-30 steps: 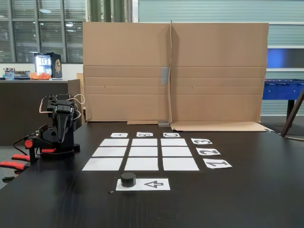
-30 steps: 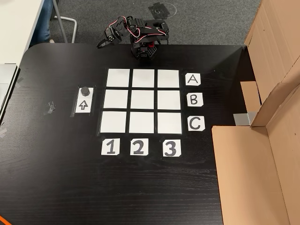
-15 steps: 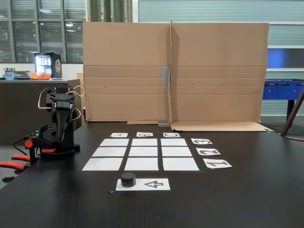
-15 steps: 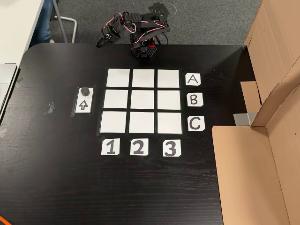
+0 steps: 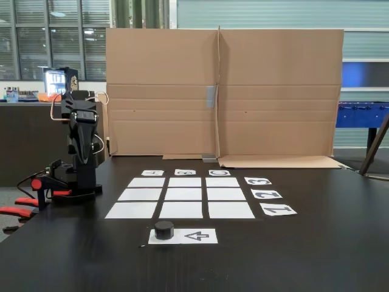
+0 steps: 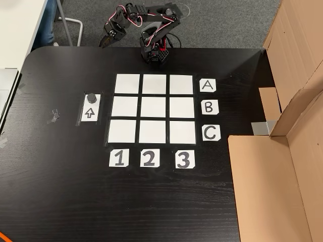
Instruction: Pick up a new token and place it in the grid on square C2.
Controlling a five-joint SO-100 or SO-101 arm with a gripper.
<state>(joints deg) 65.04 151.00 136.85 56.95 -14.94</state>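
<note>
Nine blank white sheets make up the grid [image 6: 153,108], all bare, on a black table [image 6: 60,191]. Gripper [image 6: 104,42] hangs at the table's far edge in the top-down fixed view, beyond the grid's row A, with the arm [image 6: 146,20] folded above its base [image 6: 154,53]. Fingers look drawn together with nothing between them, but they are too small to be sure, so I cannot tell their state.

Token [image 6: 91,97], a black puck, sits well apart from the gripper, nearer the camera side of the table in that view, on the end of the arrow sheet [image 6: 90,109] closest to the gripper. Square C2 [image 6: 152,132] lies farther off still, in the grid row most distant from the gripper, middle column, empty.

From the low fixed view the arm [image 5: 82,143] stands upright at left, the token [image 5: 163,230] ahead of the grid [image 5: 184,196], a cardboard wall [image 5: 222,91] behind.
</note>
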